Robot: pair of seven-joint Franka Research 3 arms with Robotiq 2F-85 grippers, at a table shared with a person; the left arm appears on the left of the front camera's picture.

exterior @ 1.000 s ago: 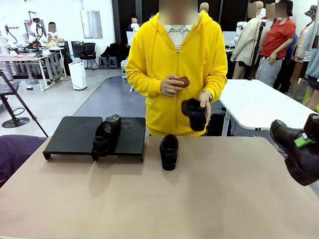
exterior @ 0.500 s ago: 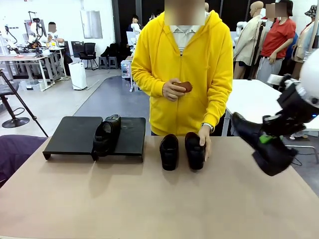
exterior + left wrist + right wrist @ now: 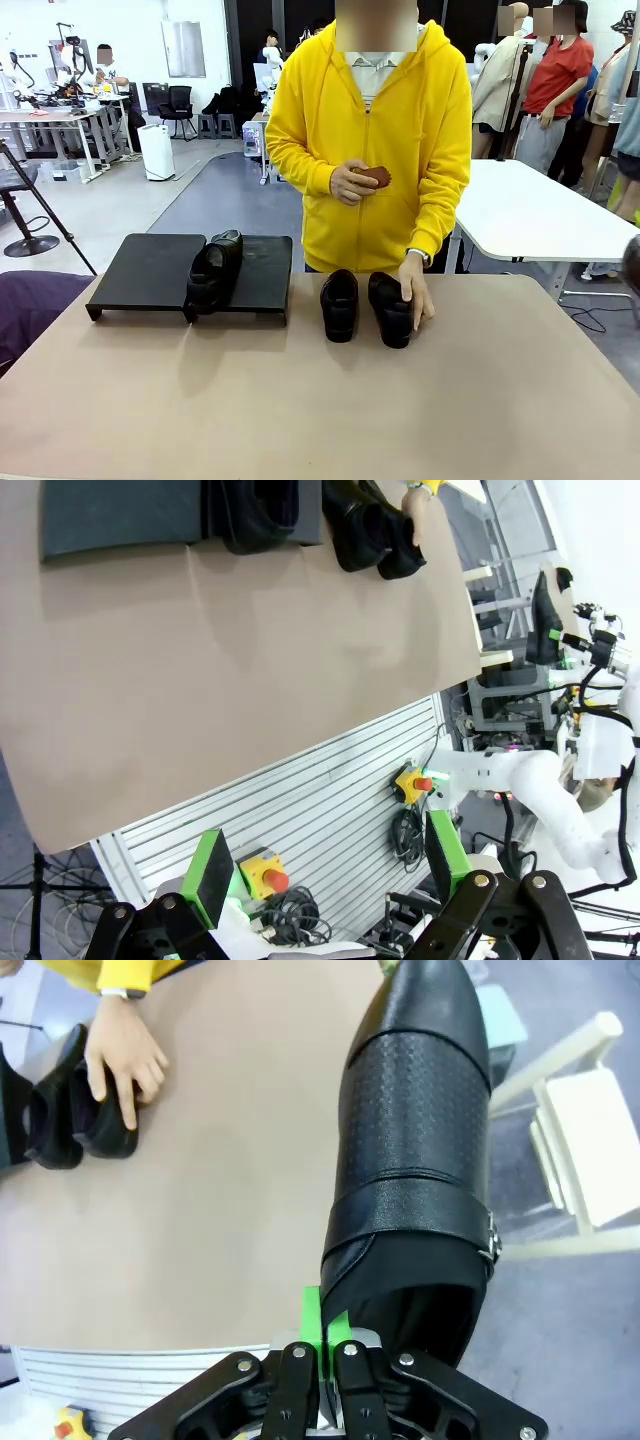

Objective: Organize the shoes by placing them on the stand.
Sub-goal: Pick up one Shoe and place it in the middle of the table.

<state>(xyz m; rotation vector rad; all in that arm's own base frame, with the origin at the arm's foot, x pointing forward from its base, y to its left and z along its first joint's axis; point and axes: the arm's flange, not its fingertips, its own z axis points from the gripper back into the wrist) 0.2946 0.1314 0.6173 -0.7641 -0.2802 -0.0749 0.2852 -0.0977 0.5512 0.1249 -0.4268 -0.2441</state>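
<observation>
Stand [image 3: 150, 270] holding one shoe [image 3: 213, 268], loafers [image 3: 339, 305] beside

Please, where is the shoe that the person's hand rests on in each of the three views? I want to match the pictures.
Front view: the shoe lies right of centre, at the far side of the table.
Left wrist view: the shoe is at the top edge, right of the middle.
Right wrist view: the shoe is at the far left, in the upper part.
Shared landmark: the person's hand on that shoe.

black shoes [image 3: 339, 305], black stand [image 3: 150, 268], yellow hoodie [image 3: 370, 150]
</observation>
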